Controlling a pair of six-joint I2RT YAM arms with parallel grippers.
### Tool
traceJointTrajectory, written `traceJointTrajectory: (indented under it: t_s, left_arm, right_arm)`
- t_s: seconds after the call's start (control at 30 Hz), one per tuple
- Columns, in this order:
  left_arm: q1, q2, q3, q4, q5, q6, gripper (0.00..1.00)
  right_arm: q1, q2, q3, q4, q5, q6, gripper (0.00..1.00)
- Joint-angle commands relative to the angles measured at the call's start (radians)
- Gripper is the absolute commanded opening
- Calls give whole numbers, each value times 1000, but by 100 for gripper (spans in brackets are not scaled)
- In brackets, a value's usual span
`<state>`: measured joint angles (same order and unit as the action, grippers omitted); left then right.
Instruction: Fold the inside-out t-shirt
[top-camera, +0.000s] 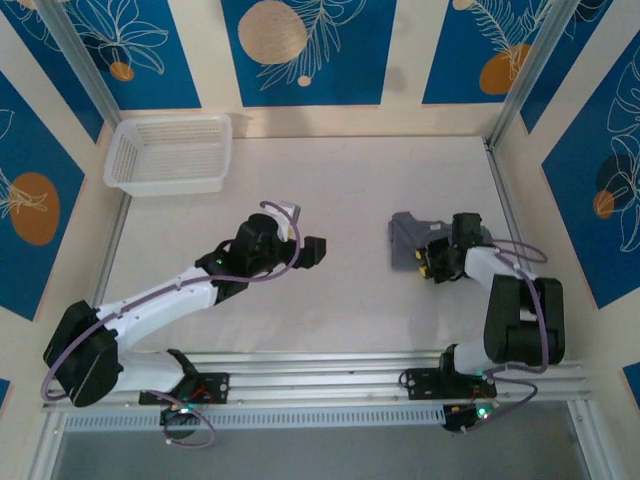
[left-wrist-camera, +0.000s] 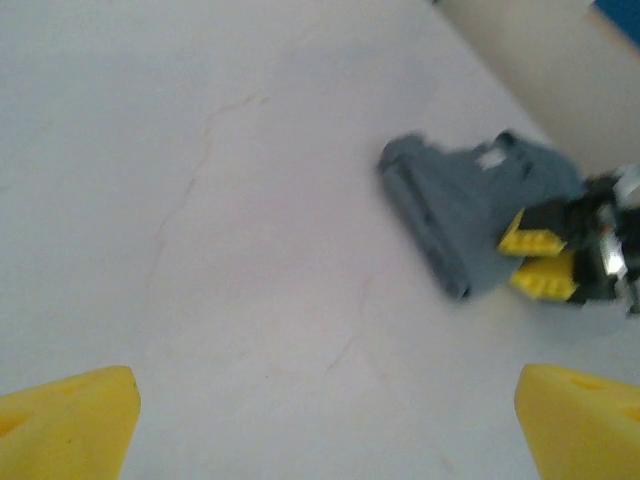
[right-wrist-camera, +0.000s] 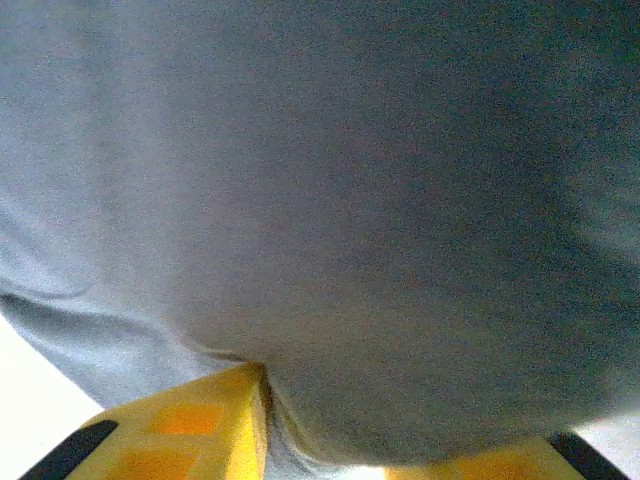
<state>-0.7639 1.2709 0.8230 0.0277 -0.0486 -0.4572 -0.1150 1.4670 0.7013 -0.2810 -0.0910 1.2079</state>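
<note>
Dark grey soft-fabric folded t-shirt (top-camera: 408, 236): 3 o'clock side of white table (top-camera: 350, 190), long axis roughly 9-to-3 | my right gripper (top-camera: 430, 262): clamped on its 6 o'clock edge | my left gripper (top-camera: 314, 250): fingers spread wide, mid-table

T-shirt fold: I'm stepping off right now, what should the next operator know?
Left gripper: jaws wide open, empty, over bare table near the middle.
Right gripper: at the near edge of the t-shirt, fabric between the jaws; firm grip unclear.
Done: the t-shirt is a compact folded bundle on the table's right side.
Left: check the fold is neat, release, pull back.
</note>
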Motion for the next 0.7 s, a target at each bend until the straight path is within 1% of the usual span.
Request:
traceJointTrajectory:
  t_s: [0.0,0.07,0.17,0.27,0.33,0.37,0.4,0.47,0.5,0.6,0.67]
  left_arm:
    - [25,-25,2,-19,-36,8,96]
    - [33,-36,1,-19,-39,12,96]
    - [47,-54,1,-30,-44,21,96]
    - [58,-74,-15,-28,-51,22,96]
    - [66,-80,-25,-29,-48,17,96]
    - [69,-85,-27,-30,-45,16,96]
    - [70,-86,-29,-32,-42,14,96]
    - [72,-92,-36,-41,-43,8,96]
    - [73,-97,-43,-41,-48,4,96]
    - [77,-111,-66,-28,-52,-11,96]
    - [80,-110,-68,-19,-45,-12,96]
  right_arm:
    - [-6,124,197,-67,126,-120,29]
    - [-10,220,305,-118,147,-176,27]
    - [-25,346,436,-146,85,-229,25]
    - [-19,473,588,-214,128,-310,25]
    - [-26,556,696,-282,123,-357,24]
    - [-29,572,728,-306,114,-365,24]
    - [-32,562,736,-310,102,-370,24]
    - [-32,488,684,-282,122,-357,26]
    - [-36,429,639,-266,146,-335,30]
    - [-86,273,485,-231,207,-226,48]
    - [-147,213,398,-195,194,-163,54]
